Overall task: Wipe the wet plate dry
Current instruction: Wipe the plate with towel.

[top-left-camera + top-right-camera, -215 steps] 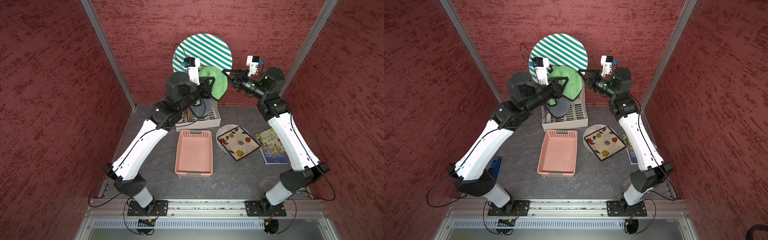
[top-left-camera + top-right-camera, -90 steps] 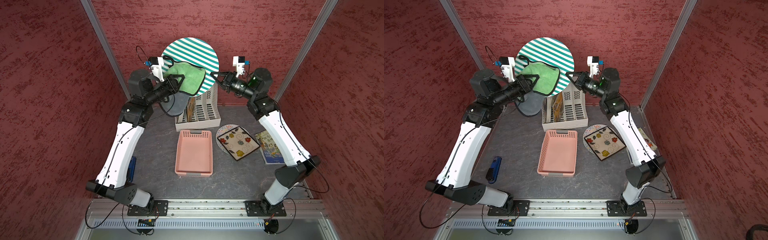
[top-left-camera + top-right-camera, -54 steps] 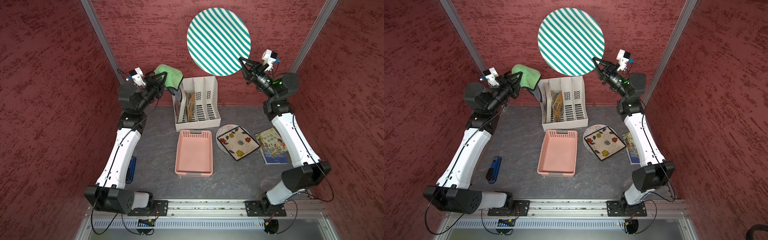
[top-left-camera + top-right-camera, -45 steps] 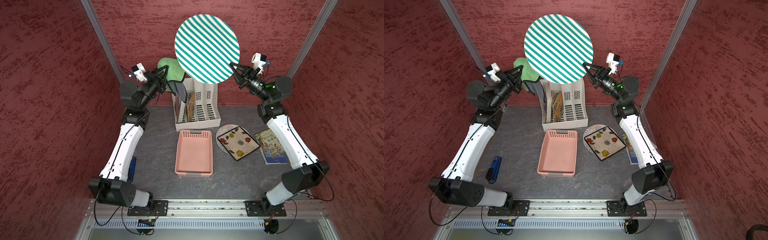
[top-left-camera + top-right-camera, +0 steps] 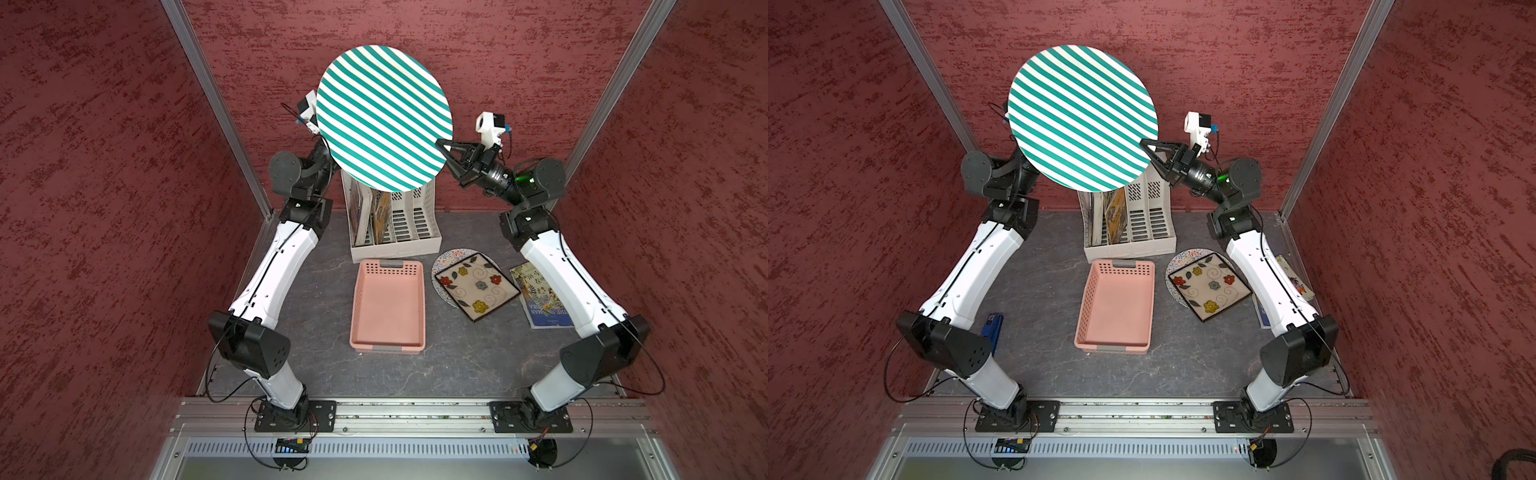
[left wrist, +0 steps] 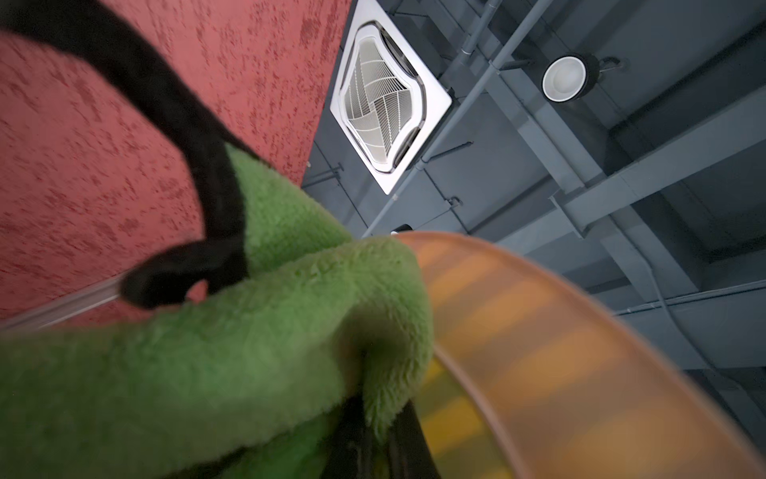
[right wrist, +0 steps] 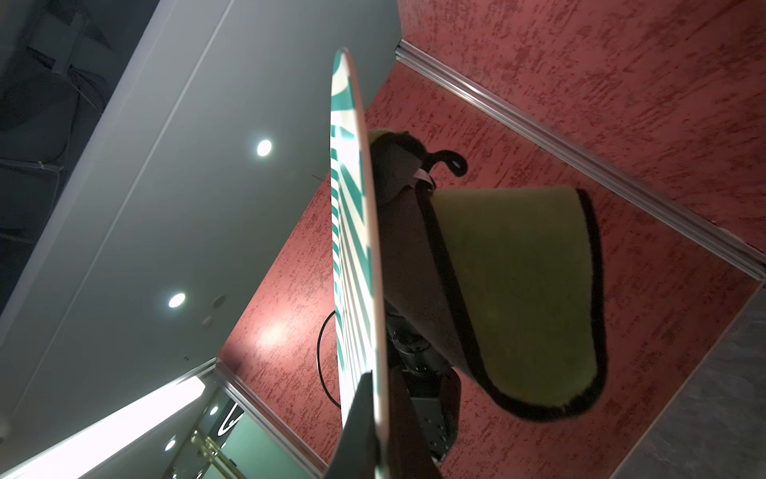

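In both top views the round teal-and-white striped plate covered the left gripper and the green fleece cloth behind it, plus the top of the white slotted file rack. In the left wrist view the cloth was soft with blur and cut off by the edge, the plate's rim an orange smear. The white right arm hid most of the blue book.

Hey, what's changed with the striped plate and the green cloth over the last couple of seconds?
The striped plate, held at its rim by the right gripper, rose toward the camera. The green cloth on the left arm went from its striped face to its back, hidden in both top views. The pink basket, file organiser, flowered dish and book stayed put.
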Controlling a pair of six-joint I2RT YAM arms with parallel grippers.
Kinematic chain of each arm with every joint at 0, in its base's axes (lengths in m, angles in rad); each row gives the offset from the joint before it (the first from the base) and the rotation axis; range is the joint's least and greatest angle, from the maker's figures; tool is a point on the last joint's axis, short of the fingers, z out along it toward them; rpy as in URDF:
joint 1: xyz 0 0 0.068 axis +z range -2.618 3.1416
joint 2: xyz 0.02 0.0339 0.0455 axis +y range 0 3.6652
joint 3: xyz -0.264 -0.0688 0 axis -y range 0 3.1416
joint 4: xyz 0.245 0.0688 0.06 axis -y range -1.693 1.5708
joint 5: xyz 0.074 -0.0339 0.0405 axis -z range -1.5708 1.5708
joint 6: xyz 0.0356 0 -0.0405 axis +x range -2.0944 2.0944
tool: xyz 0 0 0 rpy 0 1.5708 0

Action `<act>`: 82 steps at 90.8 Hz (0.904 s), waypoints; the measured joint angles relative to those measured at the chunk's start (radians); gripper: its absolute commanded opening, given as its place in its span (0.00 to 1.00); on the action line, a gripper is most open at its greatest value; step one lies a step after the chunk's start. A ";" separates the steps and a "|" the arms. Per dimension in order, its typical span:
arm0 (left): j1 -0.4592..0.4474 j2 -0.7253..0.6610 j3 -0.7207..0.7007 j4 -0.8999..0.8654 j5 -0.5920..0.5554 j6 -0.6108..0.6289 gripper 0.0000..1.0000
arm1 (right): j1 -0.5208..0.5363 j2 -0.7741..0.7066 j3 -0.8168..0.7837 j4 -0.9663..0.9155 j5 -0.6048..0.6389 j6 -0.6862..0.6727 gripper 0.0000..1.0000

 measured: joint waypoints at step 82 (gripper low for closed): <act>-0.164 0.006 -0.093 0.082 -0.073 0.005 0.00 | 0.007 -0.023 0.074 -0.156 0.126 -0.082 0.00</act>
